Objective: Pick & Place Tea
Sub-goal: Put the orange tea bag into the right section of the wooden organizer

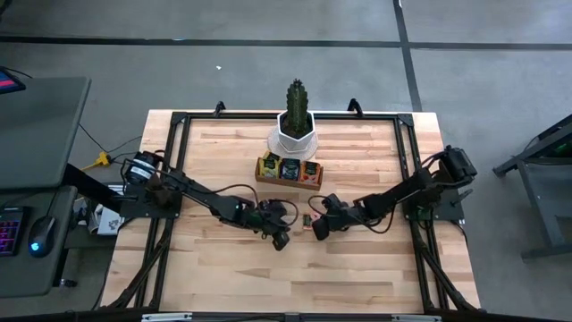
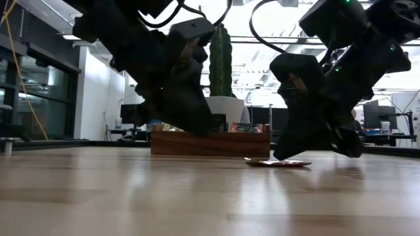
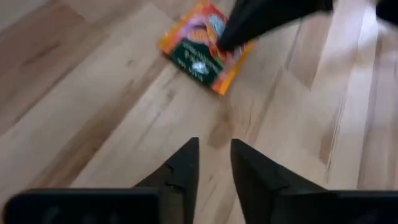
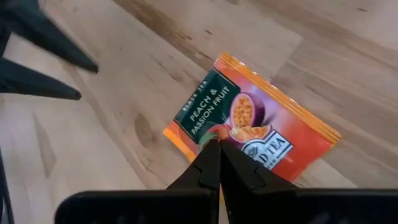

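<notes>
Orange-red tea sachet point(image 4: 255, 127) flat on the surface point(image 1: 223, 268), skewed diagonally, right gripper point(image 4: 214, 152) jaws together touching it, left gripper point(image 3: 214, 158) jaws slightly apart nearby.

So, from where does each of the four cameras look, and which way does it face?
High view: above the table, facing straight down; both arms, wooden tray, potted cactus.
Low view: at table-top height, facing level across; both arms come from above.
Left wrist view: on the left arm, facing past the left gripper, slightly open.
Right wrist view: on the right arm, facing past the shut right gripper.
All share the orange sachet on the table.
</notes>
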